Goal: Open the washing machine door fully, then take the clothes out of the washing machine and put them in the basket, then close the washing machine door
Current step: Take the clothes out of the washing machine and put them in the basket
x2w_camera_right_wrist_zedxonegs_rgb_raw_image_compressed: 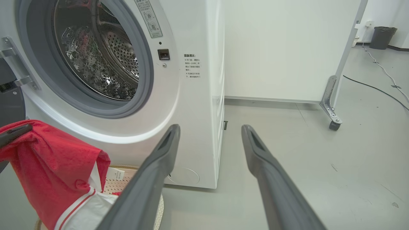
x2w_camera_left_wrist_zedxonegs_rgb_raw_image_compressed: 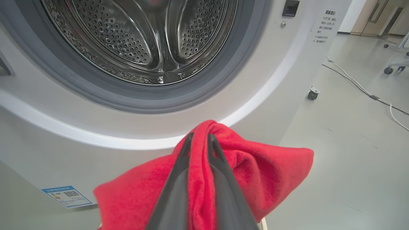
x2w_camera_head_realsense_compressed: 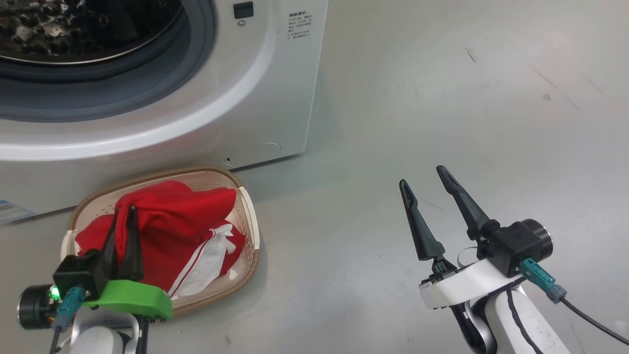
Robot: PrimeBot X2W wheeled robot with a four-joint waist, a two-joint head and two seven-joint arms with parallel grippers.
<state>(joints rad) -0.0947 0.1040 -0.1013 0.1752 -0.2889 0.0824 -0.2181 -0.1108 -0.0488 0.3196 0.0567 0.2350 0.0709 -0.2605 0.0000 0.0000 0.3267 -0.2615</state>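
Note:
The washing machine (x2w_camera_head_realsense_compressed: 275, 73) stands at the upper left, its round opening uncovered and the steel drum (x2w_camera_left_wrist_zedxonegs_rgb_raw_image_compressed: 143, 41) showing no clothes. At the far left of the right wrist view the dark edge of the washing machine door (x2w_camera_right_wrist_zedxonegs_rgb_raw_image_compressed: 8, 105) hangs swung open on its hinge. The basket (x2w_camera_head_realsense_compressed: 248, 216) sits on the floor in front of the machine. My left gripper (x2w_camera_head_realsense_compressed: 125, 212) is shut on a fold of the red clothes (x2w_camera_head_realsense_compressed: 182, 211), which drape from the fingers (x2w_camera_left_wrist_zedxonegs_rgb_raw_image_compressed: 179, 179) down into the basket (x2w_camera_right_wrist_zedxonegs_rgb_raw_image_compressed: 127, 179). My right gripper (x2w_camera_head_realsense_compressed: 420, 175) hovers open and empty over the floor to the right.
Bare grey floor (x2w_camera_head_realsense_compressed: 442, 98) stretches to the right of the machine. A white wheeled partition (x2w_camera_right_wrist_zedxonegs_rgb_raw_image_compressed: 334, 123) stands behind it, with cables (x2w_camera_left_wrist_zedxonegs_rgb_raw_image_compressed: 361, 89) on the floor and a black bin (x2w_camera_right_wrist_zedxonegs_rgb_raw_image_compressed: 383, 36) further off. A blue QR sticker (x2w_camera_left_wrist_zedxonegs_rgb_raw_image_compressed: 67, 195) marks the machine's lower front.

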